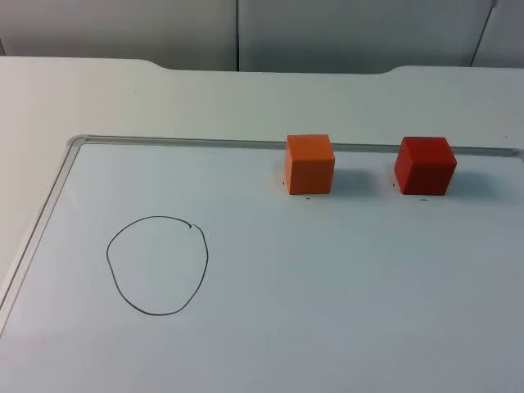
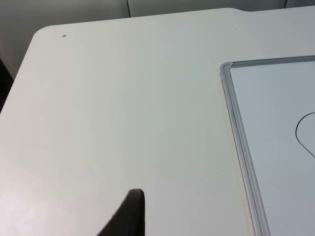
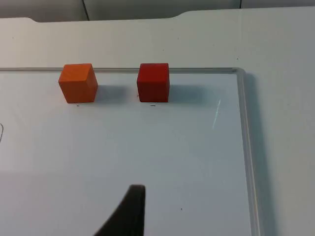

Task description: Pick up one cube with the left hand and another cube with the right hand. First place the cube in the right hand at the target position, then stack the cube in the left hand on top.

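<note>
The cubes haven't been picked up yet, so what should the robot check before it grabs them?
1. Orange cube sits free on the whiteboard, nothing on top: ok.
2. Red cube sits free, with a gap between it and the orange one: ok.
3. Drawn circle, the target spot, has nothing inside: ok.
4. Both cubes upright and flat near the board's far edge: ok.
5. Left gripper is over bare table beside the board's frame, away from both cubes: not ok yet.
6. Right gripper faces both cubes over the board; whether either gripper is ready to grasp: cannot tell.
</note>
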`<control>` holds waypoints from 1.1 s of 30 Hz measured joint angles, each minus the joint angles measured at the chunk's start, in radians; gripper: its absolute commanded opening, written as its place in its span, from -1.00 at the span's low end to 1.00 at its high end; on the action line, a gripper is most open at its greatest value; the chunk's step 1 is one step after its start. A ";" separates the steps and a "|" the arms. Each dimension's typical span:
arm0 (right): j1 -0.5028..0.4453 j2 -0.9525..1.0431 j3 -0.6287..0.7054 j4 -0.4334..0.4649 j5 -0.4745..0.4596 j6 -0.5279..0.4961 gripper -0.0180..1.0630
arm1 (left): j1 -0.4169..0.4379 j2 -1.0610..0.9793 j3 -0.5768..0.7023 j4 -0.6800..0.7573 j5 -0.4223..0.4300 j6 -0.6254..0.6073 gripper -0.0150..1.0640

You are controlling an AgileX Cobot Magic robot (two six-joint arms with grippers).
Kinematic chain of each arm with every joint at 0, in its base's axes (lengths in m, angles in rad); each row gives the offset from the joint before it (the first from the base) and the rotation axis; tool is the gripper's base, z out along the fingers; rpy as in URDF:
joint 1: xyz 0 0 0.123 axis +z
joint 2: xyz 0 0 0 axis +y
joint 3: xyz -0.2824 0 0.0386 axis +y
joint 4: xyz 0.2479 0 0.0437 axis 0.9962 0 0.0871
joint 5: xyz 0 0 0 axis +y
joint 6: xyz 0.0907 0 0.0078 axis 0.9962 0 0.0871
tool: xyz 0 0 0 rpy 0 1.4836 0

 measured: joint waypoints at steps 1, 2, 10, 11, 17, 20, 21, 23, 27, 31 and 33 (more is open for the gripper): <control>0.000 0.000 0.000 0.000 0.000 0.000 0.97 | 0.000 0.000 0.000 0.000 0.000 0.000 0.98; 0.000 0.000 -0.003 0.010 0.002 0.000 0.97 | 0.000 0.000 0.000 0.000 0.000 0.000 0.98; 0.000 0.010 -0.136 0.052 0.062 -0.006 0.97 | 0.000 0.000 0.000 0.000 0.000 0.000 0.98; 0.000 0.025 -0.161 0.057 0.073 -0.008 0.97 | 0.000 0.000 0.000 0.000 0.000 0.000 0.98; 0.000 0.131 -0.270 0.066 0.086 -0.036 0.97 | 0.000 0.000 0.000 0.000 0.000 0.000 0.98; 0.000 0.221 -0.329 0.066 0.070 -0.050 0.97 | 0.000 0.000 0.000 0.000 0.000 0.000 0.98; 0.000 0.259 -0.350 0.066 0.066 -0.055 0.97 | 0.000 0.000 0.000 0.000 0.000 0.000 0.98; 0.000 0.301 -0.372 0.066 0.062 -0.065 0.97 | 0.000 0.000 0.000 0.000 0.000 0.000 0.98; 0.000 0.459 -0.459 0.066 0.047 -0.086 0.95 | 0.000 0.000 0.000 0.000 0.000 0.000 0.98; 0.000 0.608 -0.548 0.070 0.035 -0.116 0.95 | 0.000 0.000 0.000 0.000 0.000 0.000 0.98; 0.000 0.737 -0.623 0.088 0.026 -0.143 0.95 | 0.000 0.000 0.000 0.000 0.000 0.000 0.98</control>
